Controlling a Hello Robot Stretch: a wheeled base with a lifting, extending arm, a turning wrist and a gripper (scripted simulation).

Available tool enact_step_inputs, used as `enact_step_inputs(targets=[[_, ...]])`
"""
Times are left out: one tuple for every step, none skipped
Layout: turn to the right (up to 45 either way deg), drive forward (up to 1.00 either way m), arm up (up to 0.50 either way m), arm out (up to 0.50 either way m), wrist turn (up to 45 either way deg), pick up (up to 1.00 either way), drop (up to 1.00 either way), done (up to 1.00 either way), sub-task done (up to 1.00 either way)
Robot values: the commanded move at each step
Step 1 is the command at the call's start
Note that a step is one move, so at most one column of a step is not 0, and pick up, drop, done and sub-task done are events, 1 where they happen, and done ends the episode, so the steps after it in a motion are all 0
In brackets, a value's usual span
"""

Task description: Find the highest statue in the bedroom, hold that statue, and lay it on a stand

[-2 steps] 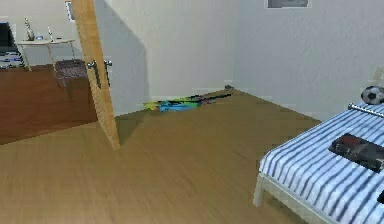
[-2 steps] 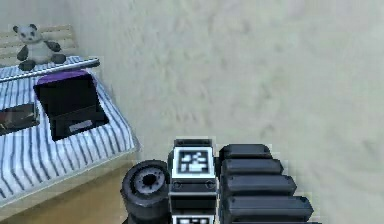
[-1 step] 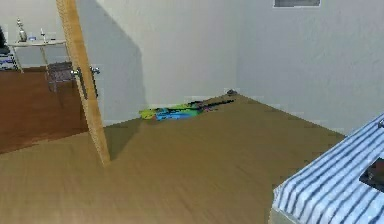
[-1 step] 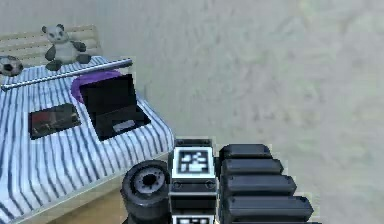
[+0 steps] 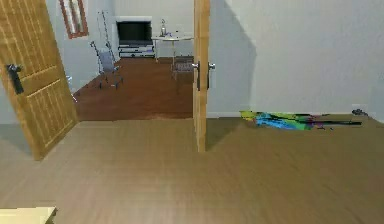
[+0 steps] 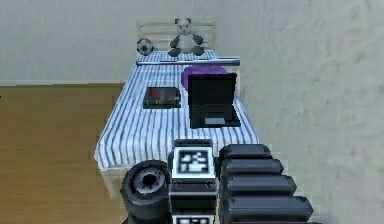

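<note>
Out to the arm's side there's a bed (image 6: 130, 125) under a blue-and-white striped cover, and up at its headboard (image 6: 160, 27) sits a panda (image 6: 185, 38): black and white, upright, round ears, dark limbs, facing this way. Statue or soft toy, I can't tell. A ball (image 6: 145, 46) rests just beside it toward the picture's left and a purple cushion (image 6: 205, 73) lies just below it. Then comes a laptop (image 6: 214, 100) with its lid up, and a dark flat thing (image 6: 161, 97) near it. At the bottom edge the pincer (image 6: 148, 188) shows as a dark round body left of the white marker (image 6: 193, 164), with the arm (image 6: 255, 185) to the right. Its far end can't be made out, so fingers spread or pressed together, holding anything or not, I can't tell. The panda is well apart from the pincer, at the bed's far end, beyond the laptop. Ahead, past an open door (image 5: 35, 75), a TV (image 5: 134, 31) sits on a low stand (image 5: 135, 49), with a table (image 5: 172, 40) near it.
</note>
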Motion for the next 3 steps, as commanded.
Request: enact_step_inputs(targets=[[0.0, 0.85, 0.0, 0.0, 0.0, 0.0, 0.0, 0.0, 0.0], [-33.0, 0.0, 0.0, 0.0, 0.0, 0.0, 0.0, 0.0, 0.0], [0.0, 1.0, 0.0, 0.0, 0.0, 0.0, 0.0, 0.0, 0.0]])
